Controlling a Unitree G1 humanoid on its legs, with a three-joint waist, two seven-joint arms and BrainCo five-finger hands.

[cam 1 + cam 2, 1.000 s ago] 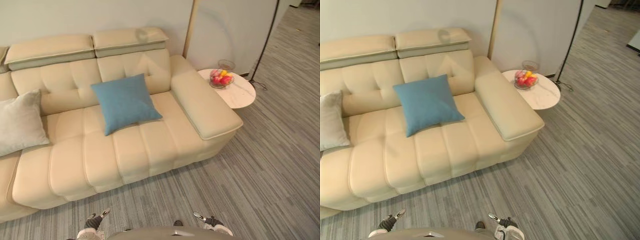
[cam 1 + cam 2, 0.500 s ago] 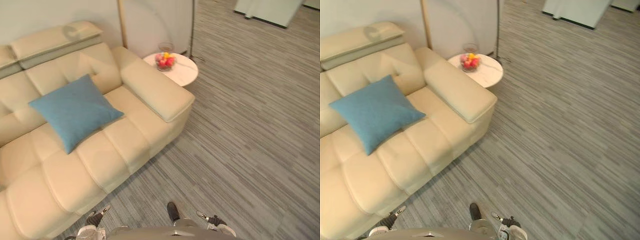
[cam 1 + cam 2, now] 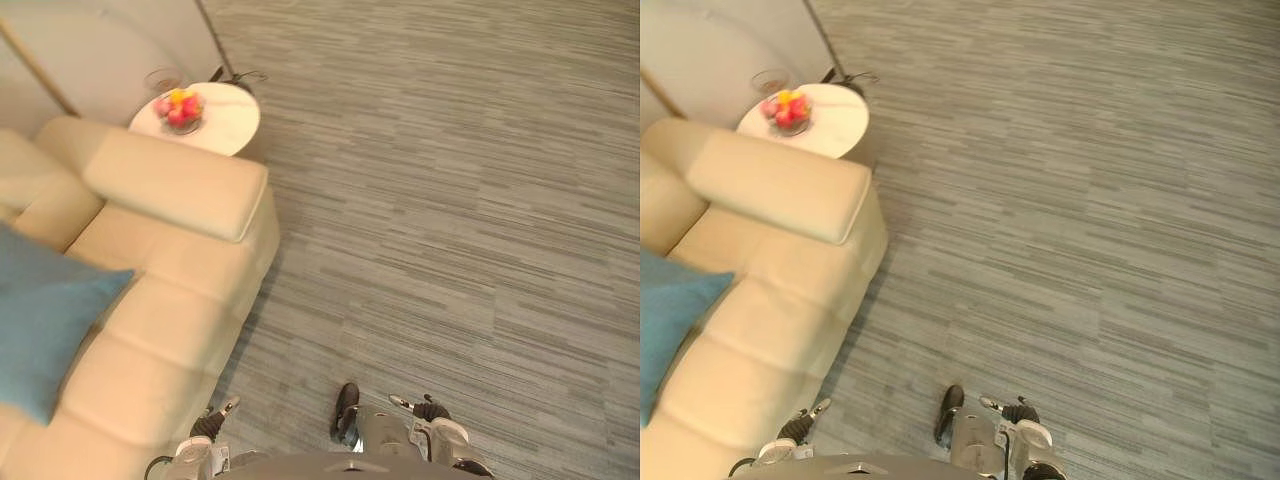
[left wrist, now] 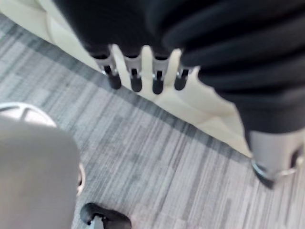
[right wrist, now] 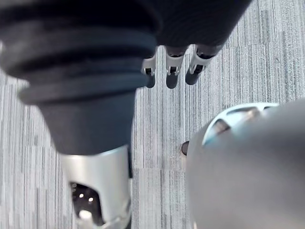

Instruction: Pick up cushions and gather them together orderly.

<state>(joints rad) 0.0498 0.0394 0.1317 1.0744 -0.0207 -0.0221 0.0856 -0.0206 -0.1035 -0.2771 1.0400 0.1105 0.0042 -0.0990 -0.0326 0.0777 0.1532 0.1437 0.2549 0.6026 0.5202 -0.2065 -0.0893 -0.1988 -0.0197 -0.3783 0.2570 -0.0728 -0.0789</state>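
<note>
Risk lies in aim: the blue cushion sits at the left edge on the cream sofa, while the left hand and right hand hang empty with fingers straight and relaxed, so a reach from this stance could miss or drag it askew.

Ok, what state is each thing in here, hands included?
Blue cushion: resting on the sofa, no hand on it.
Fruit bowl: upright on the side table, fruit inside.
Left hand: open, empty.
Right hand: open, empty.
</note>
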